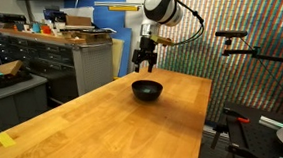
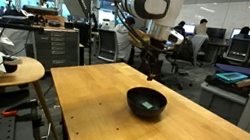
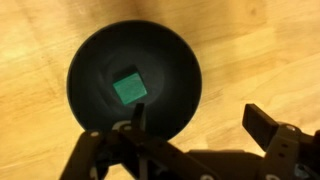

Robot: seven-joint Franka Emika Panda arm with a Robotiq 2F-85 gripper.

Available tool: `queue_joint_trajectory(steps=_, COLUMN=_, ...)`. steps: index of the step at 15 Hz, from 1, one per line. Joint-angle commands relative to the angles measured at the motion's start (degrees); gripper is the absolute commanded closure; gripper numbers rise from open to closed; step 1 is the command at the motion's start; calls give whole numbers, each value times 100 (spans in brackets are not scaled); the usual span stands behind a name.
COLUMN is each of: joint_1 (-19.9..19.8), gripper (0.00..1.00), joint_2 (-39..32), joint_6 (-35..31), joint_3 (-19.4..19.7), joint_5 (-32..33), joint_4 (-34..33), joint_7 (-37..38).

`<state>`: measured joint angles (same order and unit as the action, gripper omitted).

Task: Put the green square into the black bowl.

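At the centre of the wrist view, I saw one green square [image 3: 130, 89] lying flat on the floor of the single black bowl [image 3: 88, 62], away from its wall. Along the bottom edge of that frame, the gripper [image 3: 197, 118] had its two fingers [image 3: 262, 125] spread wide with nothing between them. In both exterior views the gripper [image 1: 145, 62] [image 2: 148, 70] hung just above the bowl [image 1: 147, 90] [image 2: 133, 95], apart from it. The bowl sat on the one wooden table [image 1: 128, 128], towards its far end, and an exterior view showed the square [image 2: 146, 106] as a green speck inside. I counted one yellow tape patch [image 1: 5, 140] at the lower left of the table.
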<state>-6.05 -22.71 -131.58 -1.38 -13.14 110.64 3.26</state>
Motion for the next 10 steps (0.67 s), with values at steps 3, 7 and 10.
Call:
queue_joint_trajectory(steps=3, joint_1=133, gripper=0, joint_2=239, joint_6=920, joint_3=110, joint_5=71, joint_4=-315, joint_7=19)
queue_joint_trajectory(steps=7, joint_1=146, gripper=0, joint_2=280, joint_6=1107, joint_3=122, joint_5=98, joint_4=-421, joint_7=34)
queue_joint_trajectory(steps=10, joint_1=146, gripper=0, joint_2=266, joint_6=1108, joint_3=124, joint_5=104, joint_4=-421, joint_7=34)
